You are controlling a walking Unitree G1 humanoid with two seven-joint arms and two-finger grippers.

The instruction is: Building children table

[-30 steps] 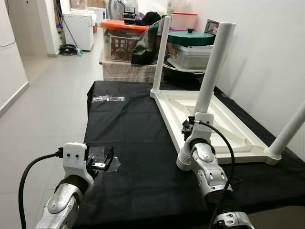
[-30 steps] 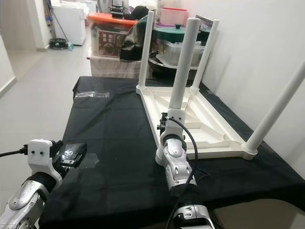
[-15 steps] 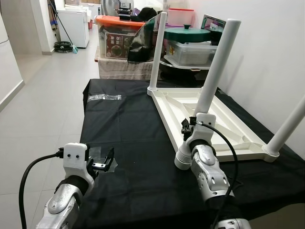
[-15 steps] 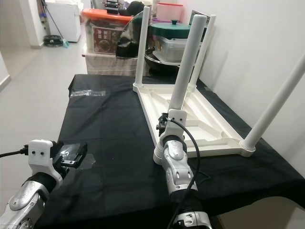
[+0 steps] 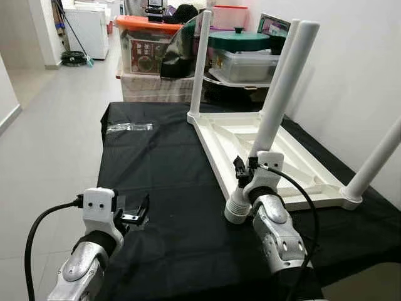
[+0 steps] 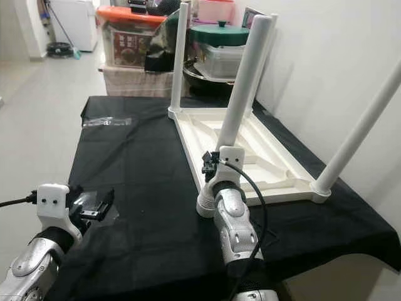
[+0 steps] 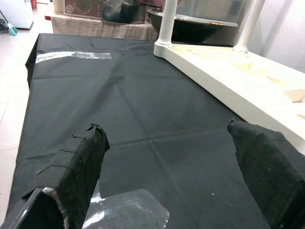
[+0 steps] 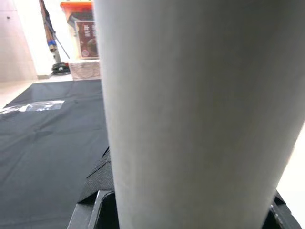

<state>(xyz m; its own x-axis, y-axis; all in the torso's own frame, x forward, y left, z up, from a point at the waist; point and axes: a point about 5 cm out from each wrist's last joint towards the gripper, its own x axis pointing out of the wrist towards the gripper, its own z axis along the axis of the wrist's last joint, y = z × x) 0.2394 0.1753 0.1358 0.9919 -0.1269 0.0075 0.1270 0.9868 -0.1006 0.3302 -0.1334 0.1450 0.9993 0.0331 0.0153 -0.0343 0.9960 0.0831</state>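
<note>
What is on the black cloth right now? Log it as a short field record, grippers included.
surface: black cloth
main object: white plastic children's table, lying upside down, legs up
legs standing: four
right gripper: closed around the nearest white table leg, low on the leg
left gripper: open, above the cloth, holding nothing
loose items: strip of clear tape at the far left of the cloth; clear plastic scrap beneath the left gripper

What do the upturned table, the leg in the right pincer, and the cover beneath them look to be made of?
Upturned table: likely moulded plastic, cream, smooth, with ribbed underside. Leg in the right pincer: seemingly matching plastic tube, matte white, ridged collar at its foot. Cover: black fabric, matte, with fold creases.
</note>
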